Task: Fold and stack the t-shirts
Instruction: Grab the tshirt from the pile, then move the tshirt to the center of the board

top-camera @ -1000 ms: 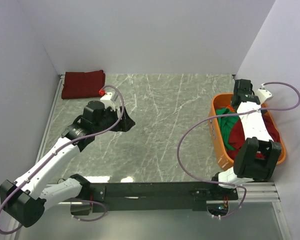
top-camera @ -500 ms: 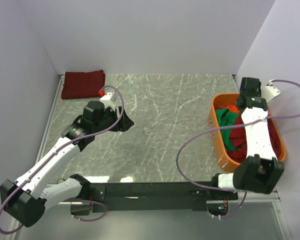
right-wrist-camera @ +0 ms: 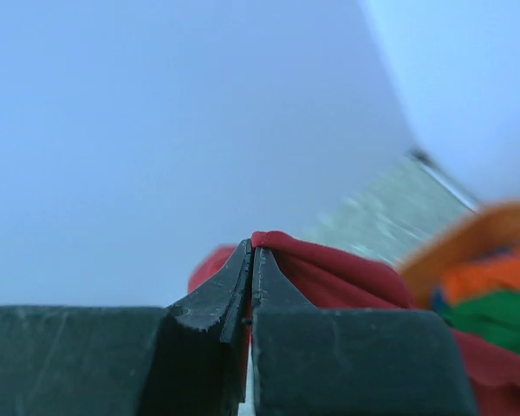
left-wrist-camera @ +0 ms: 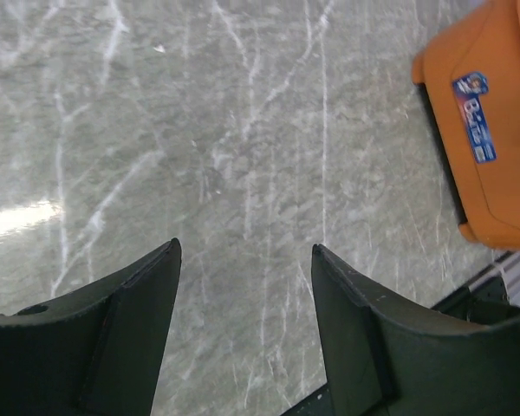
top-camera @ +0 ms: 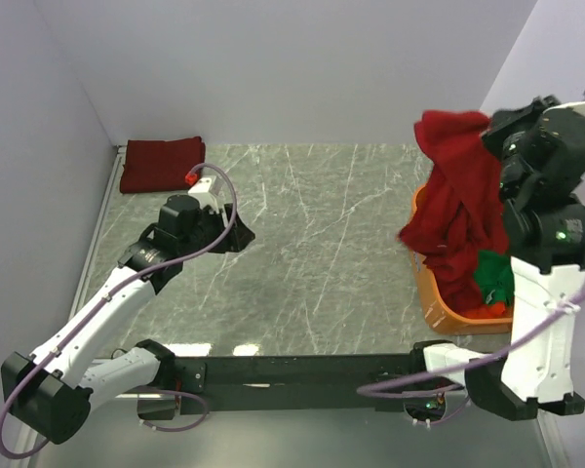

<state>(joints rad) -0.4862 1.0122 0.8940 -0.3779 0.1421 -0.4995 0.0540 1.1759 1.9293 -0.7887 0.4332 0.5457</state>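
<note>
My right gripper [right-wrist-camera: 251, 256] is clamped tight on a fold of a deep crimson soft cloth t-shirt [top-camera: 458, 195]. The pinch is at the garment's top edge, so the rest hangs below my jaws in a bunched drape. Its lower end reaches down to the rigid orange plastic tub [top-camera: 431, 292] beneath, where a green cloth t-shirt [top-camera: 492, 278] lies. I cannot tell whether the hanging shirt is fully clear of the pile. Judgement: the high hold serves to draw one garment out of the tub and part it from the others before it goes to the grey marble-patterned table [top-camera: 312, 244], off to the left of these jaws. My left gripper [left-wrist-camera: 244, 250] stands open with nothing between its fingers, poised above bare table with the tub's corner off to its right. I judge it is waiting there, well clear of the hanging shirt. A folded crimson t-shirt [top-camera: 161, 163] lies in the far corner beyond my left jaws, apparently the start of the stack. Risk: a second shirt may snag and ride up with the first.
</note>
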